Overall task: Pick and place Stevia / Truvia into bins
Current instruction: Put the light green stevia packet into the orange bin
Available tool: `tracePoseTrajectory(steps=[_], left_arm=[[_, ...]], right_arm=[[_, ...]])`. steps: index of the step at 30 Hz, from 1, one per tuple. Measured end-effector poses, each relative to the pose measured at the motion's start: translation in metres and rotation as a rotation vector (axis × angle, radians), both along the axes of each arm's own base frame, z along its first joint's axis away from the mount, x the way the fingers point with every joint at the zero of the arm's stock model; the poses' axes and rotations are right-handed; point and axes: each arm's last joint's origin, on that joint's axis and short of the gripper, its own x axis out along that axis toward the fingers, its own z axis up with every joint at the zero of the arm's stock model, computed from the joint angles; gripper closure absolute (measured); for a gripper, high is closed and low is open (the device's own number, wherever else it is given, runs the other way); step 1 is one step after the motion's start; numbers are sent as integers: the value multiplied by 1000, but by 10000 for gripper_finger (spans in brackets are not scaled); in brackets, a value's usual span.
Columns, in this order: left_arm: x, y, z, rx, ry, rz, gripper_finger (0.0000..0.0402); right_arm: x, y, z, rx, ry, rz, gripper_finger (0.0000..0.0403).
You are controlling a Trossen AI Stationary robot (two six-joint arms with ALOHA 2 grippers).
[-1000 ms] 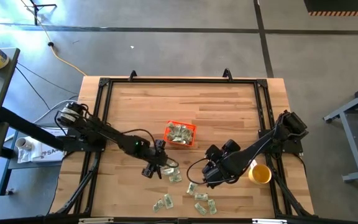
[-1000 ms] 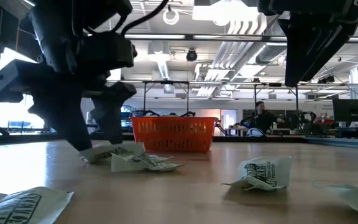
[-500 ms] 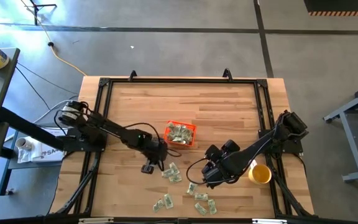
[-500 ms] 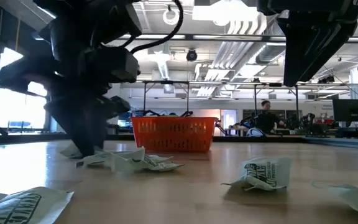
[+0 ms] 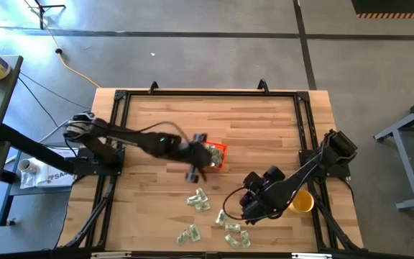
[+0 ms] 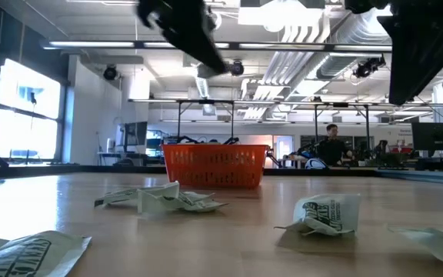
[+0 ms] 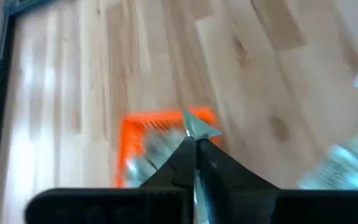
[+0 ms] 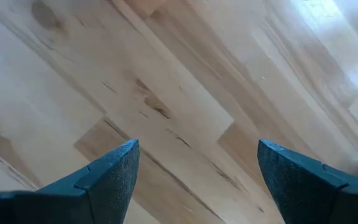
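Observation:
Several pale green and white Stevia sachets lie flat on the wood near the front edge (image 5: 198, 200), (image 6: 160, 198), (image 6: 325, 214). The orange bin (image 5: 214, 155) stands mid-table and holds more sachets. My left gripper (image 5: 196, 169) hangs high beside and above the bin, shut on one sachet (image 7: 196, 126); in the left wrist view the bin (image 7: 132, 146) lies just beyond the fingertips. My right gripper (image 8: 197, 168) hovers open over bare wood near the front sachets (image 5: 254, 205), touching nothing. My left gripper pinches a small pale sachet between its two fingers; only a pointed corner of it (image 7: 199, 129) sticks out past the fingertips. The fingers slant downward from the table's left side. The sachet is lifted clear of the table, above the bin's edge.
A yellow cup (image 5: 300, 201) stands at the near right, close behind my right arm. More sachets lie along the near edge (image 5: 189, 234), (image 5: 234, 232). A dark metal frame (image 5: 207, 93) rims the table. A person sits in the room far behind (image 6: 329, 142).
My left gripper has shut on a sachet at the left end of the pile near the bin, then risen quickly and swung toward the far right, up over the bin's near side, carrying the sachet. My right gripper has shifted a little toward the table's right edge, staying open.

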Motion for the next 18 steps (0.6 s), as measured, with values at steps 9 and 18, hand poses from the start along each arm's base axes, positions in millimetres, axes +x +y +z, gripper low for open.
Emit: tracePoseTrajectory(steps=[9,18], left_arm=[[12,48,-54,-163,247,175,326],[10,14,-34,-48,119,246,155]], right_arm=[[0,9,-1,94,-28,-39,87],[1,32,-2,152,-97,166,87]])
